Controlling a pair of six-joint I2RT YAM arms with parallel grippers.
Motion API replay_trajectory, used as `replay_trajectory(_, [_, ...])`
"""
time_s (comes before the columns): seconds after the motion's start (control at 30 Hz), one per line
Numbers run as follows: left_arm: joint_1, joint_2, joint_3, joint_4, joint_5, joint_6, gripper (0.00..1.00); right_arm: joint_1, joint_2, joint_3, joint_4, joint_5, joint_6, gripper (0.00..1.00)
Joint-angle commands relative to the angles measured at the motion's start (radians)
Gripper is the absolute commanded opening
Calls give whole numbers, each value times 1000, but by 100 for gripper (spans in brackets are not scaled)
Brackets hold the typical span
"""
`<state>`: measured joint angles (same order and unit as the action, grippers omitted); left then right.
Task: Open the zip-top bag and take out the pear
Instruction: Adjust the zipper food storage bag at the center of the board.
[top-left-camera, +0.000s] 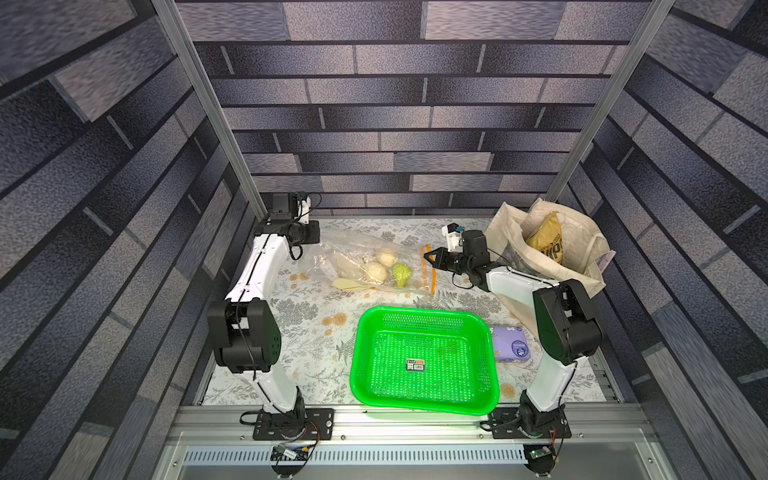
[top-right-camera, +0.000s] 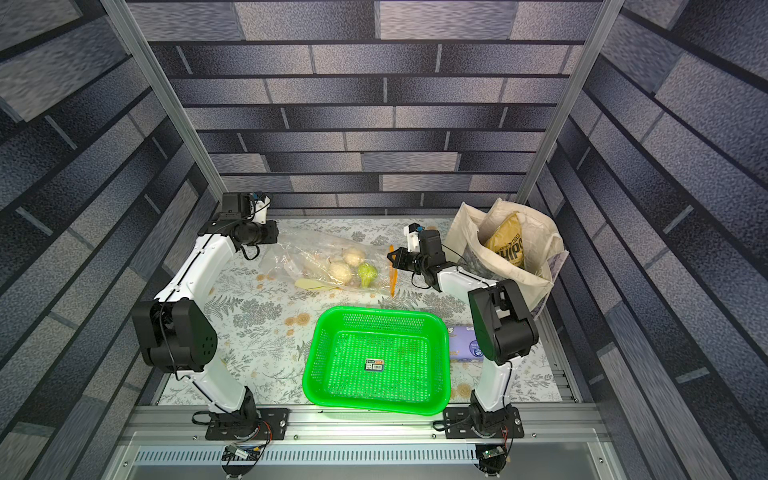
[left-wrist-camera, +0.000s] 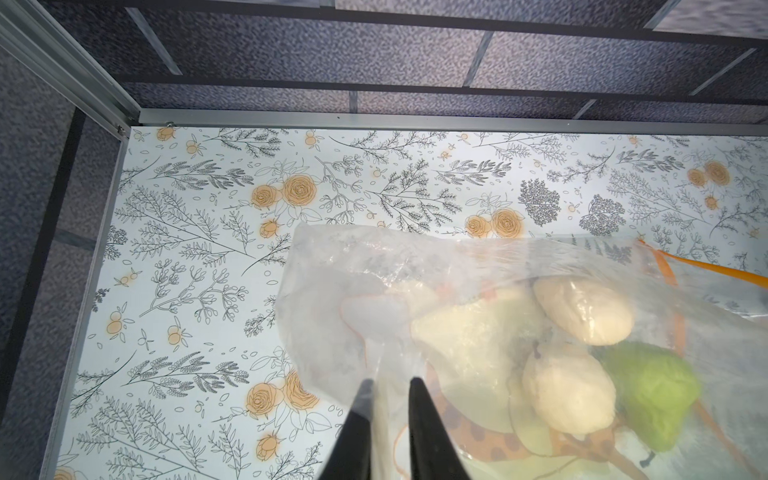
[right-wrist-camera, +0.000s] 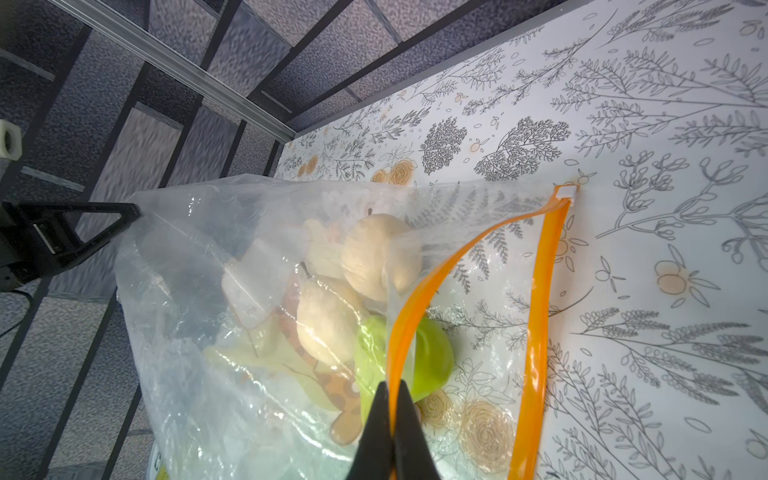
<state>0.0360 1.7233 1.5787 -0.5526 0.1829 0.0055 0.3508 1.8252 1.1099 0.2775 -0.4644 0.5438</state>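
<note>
The zip-top bag, clear and crinkly, lies at the back middle of the table with its orange zip strip parted. My right gripper is shut on the strip's upper lip and holds the mouth open. Inside, near the mouth, sits the green pear with a dark stem. At the bag's other end my left gripper has its fingers a little apart, with the bag's film lying between them. One of its fingers touches the bag's raised corner.
The bag also holds pale round pieces and has a giraffe printed on it. A green basket stands at the front middle, with a purple pack beside it. A cream tote holding a chips bag stands at the back right.
</note>
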Motion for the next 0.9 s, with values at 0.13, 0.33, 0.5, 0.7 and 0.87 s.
replay_trajectory(0.13, [19, -1, -23, 10, 36, -4, 0, -18, 13, 8, 63, -37, 46, 8])
replay_trajectory(0.33, [40, 17, -13, 10, -1, -2, 0, -45, 20, -11, 150, -69, 114, 8])
replay_trajectory(0.5, [54, 22, -19, 6, -29, 4, 0, -58, 19, -14, 185, -74, 136, 7])
replay_trajectory(0.7, [73, 6, -24, 14, -36, -4, 0, -65, 13, -18, 181, -71, 130, 7])
replay_trajectory(0.87, [81, -10, -46, 32, -36, -5, 0, -67, 6, -28, 189, -74, 126, 5])
